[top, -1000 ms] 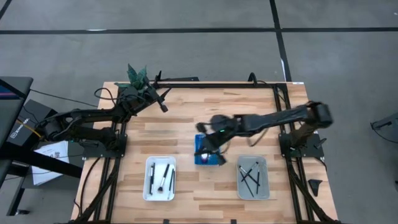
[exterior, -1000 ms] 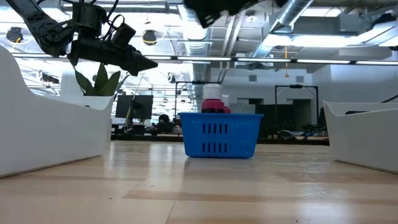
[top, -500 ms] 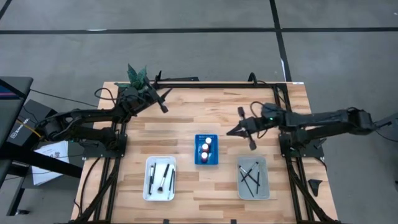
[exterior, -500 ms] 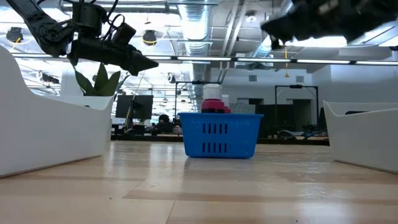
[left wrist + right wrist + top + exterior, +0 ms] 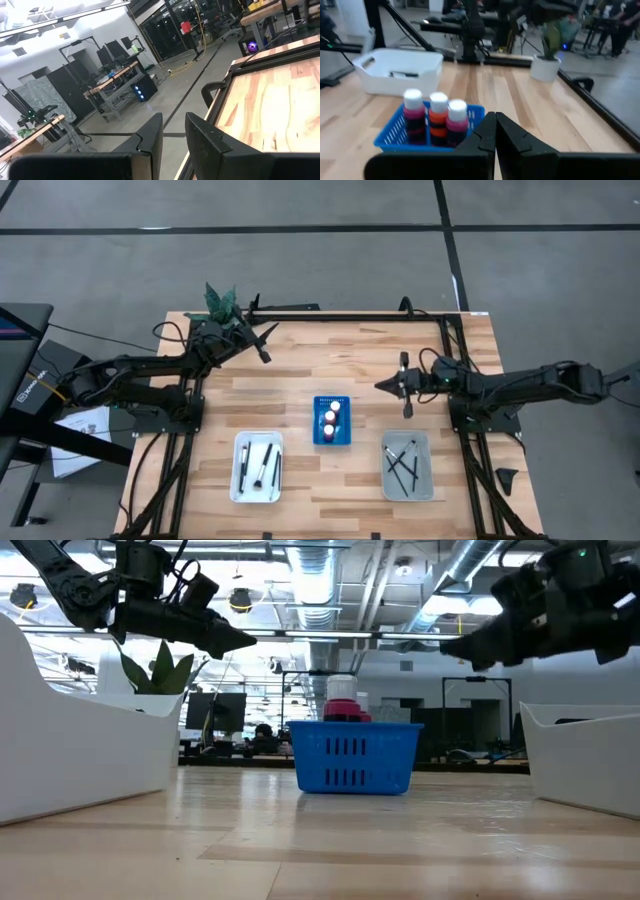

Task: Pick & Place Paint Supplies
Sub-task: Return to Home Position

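Your three paint bottles (image 5: pixel 439 117) stand in the blue basket (image 5: pixel 355 760). Brushes (image 5: pixel 266 461) lie in the white tray (image 5: pixel 257 495) left of it, more in the grey tray (image 5: pixel 425 490) right of it. Right jaws hover right of the basket, closed and empty. Left jaws wait far back-left, slightly parted and empty.

Setting: a robotics laboratory in an open industrial hall. I work a wooden table (image 5: pixel 300 380) set on a grey floor (image 5: pixel 300 260) marked with dark lines. Beyond the left gripper (image 5: pixel 173 120) stand rows of workbenches (image 5: pixel 112 82) carrying monitors (image 5: pixel 114 49), a lit computer case (image 5: pixel 140 92) and a yellow cable (image 5: pixel 200 25) trailing across the floor. Above both grippers, exposed ducts (image 5: pixel 480 555) and hanging lamps (image 5: pixel 240 602) cross an unfinished ceiling. Ahead of the right gripper (image 5: pixel 495 117), black equipment stands (image 5: pixel 470 30) and a potted plant (image 5: pixel 547 52) border the table's far edge.
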`<state>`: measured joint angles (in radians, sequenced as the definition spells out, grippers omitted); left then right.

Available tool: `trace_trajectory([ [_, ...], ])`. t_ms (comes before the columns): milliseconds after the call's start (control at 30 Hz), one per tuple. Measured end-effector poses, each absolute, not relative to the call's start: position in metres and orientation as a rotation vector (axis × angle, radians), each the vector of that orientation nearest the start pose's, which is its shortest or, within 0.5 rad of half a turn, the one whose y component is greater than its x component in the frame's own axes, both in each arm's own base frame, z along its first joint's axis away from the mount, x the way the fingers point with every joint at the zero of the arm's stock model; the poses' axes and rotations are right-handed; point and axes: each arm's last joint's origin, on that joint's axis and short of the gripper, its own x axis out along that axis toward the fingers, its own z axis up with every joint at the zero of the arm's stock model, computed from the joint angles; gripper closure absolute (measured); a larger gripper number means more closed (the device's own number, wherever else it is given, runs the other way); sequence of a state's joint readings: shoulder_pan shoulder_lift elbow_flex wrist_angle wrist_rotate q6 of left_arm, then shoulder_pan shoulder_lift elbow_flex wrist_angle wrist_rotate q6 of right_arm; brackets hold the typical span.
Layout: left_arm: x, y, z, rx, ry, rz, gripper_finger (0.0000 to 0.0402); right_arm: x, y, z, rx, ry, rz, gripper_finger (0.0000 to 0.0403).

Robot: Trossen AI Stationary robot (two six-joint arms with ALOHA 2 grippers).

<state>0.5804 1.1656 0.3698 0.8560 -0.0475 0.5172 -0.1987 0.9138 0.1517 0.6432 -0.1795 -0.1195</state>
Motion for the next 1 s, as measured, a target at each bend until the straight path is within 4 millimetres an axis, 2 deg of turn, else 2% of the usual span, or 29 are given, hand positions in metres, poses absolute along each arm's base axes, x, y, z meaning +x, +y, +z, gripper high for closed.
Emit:
trace_trajectory([
  [200, 0.189, 0.125, 0.219, 0.515, 0.104, 0.629, 0.0325, 0.16, -0.034, 0.158, -0.096, 0.16, -0.05, 0.0403],
  [367, 0.189, 0.126, 0.219, 0.514, 0.105, 0.63, 0.0325, 0.142, -0.036, 0.15, -0.09, 0.111, -0.093, 0.0403],
  [667, 0.189, 0.126, 0.219, 0.514, 0.107, 0.629, 0.0325, 0.124, -0.028, 0.162, -0.098, 0.058, -0.062, 0.0403],
  [1000, 0.189, 0.126, 0.219, 0.514, 0.107, 0.629, 0.0325, 0.096, -0.015, 0.171, -0.105, -0.049, -0.16, 0.0403],
])
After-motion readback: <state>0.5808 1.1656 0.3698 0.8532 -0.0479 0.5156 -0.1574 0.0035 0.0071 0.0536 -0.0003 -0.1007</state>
